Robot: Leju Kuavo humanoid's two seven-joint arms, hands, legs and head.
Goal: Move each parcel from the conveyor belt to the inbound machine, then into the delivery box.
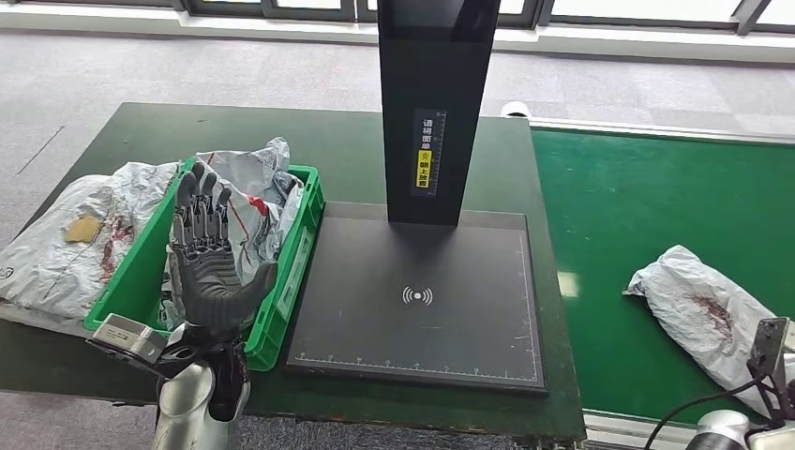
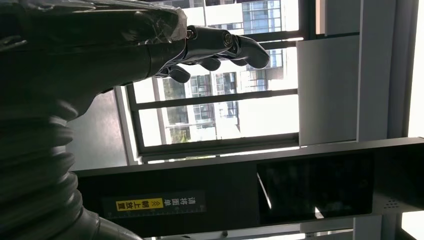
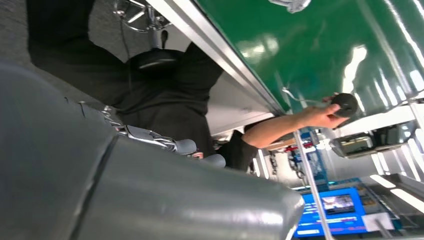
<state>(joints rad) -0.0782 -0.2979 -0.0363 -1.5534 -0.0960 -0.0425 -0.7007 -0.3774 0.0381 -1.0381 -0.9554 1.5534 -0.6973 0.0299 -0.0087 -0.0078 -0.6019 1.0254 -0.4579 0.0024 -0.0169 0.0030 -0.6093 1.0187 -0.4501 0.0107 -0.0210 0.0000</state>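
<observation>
A crumpled white parcel (image 1: 703, 309) with red marks lies on the green conveyor belt (image 1: 656, 197) at the right. The black inbound machine (image 1: 417, 295) has a flat plate and a tall post between belt and box. The green delivery box (image 1: 281, 291) holds a white parcel (image 1: 253, 187). My left hand (image 1: 204, 253) is raised over the box's near end, fingers stretched upward and apart, holding nothing; its fingers (image 2: 220, 45) stand against windows in the left wrist view. My right hand (image 3: 185, 146) is low beside the belt's near edge, fingers extended, nothing in them.
Another white parcel (image 1: 66, 244) lies on the dark green table left of the box. A person's arm (image 3: 295, 120) reaches over the belt, holding a dark round object (image 3: 345, 104). My right wrist (image 1: 769, 375) sits just near the belt parcel.
</observation>
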